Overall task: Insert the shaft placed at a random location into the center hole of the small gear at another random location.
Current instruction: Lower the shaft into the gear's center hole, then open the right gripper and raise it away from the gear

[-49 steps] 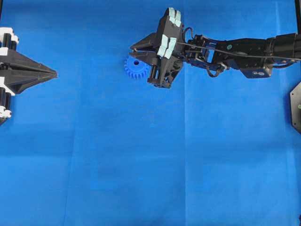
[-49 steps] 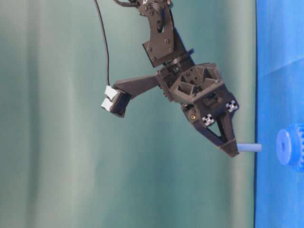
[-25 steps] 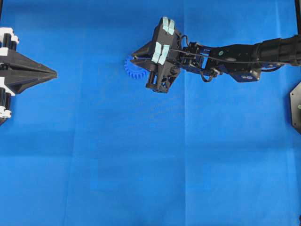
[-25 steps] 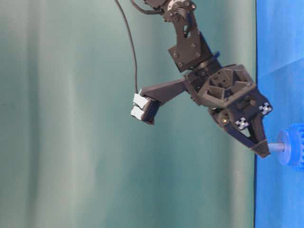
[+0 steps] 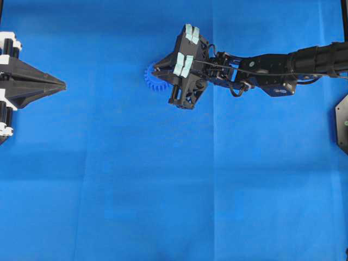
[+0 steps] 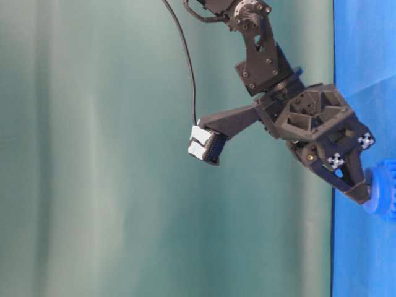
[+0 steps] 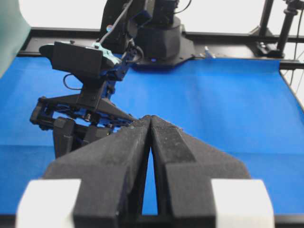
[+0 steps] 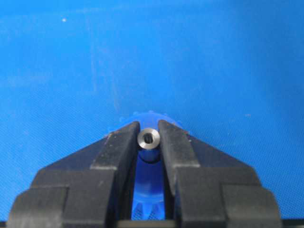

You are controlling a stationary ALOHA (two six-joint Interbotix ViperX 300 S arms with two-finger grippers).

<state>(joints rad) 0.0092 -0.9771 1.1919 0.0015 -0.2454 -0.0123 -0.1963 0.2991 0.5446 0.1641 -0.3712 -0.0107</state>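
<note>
Clearly, we have wide open room on the blue cloth [image 5: 163, 190]: in the overhead view its whole lower half and middle lie bare, and the only crowding is near the far edge, where our right arm [image 5: 283, 65] reaches in from the right side. Our left gripper [image 5: 64, 85] sits at the left border of that view, well apart from the work, its two fingers pressed together with only a thin slit between them in its own wrist view [image 7: 151, 124]; nothing is held there.

Our right gripper [image 5: 156, 69] is down over the small gear [image 5: 150, 80], most of which it covers from above, so that only a crescent of blue teeth shows at its left. In the table-level view the gripper's tip [image 6: 362, 197] touches the gear's face [image 6: 382, 197], with the cloth's edge running just beside them.

From the right wrist camera we see the shaft [image 8: 148, 138] pinched between the two black fingers [image 8: 121, 147], end-on: a silvery-grey ring with a small dark dimple at its middle. It stands directly over the gear's hub [image 8: 147, 178], which shows bright blue in the gap between the fingers, teeth visible beyond the tips. The center hole itself is hidden behind the shaft.
</note>
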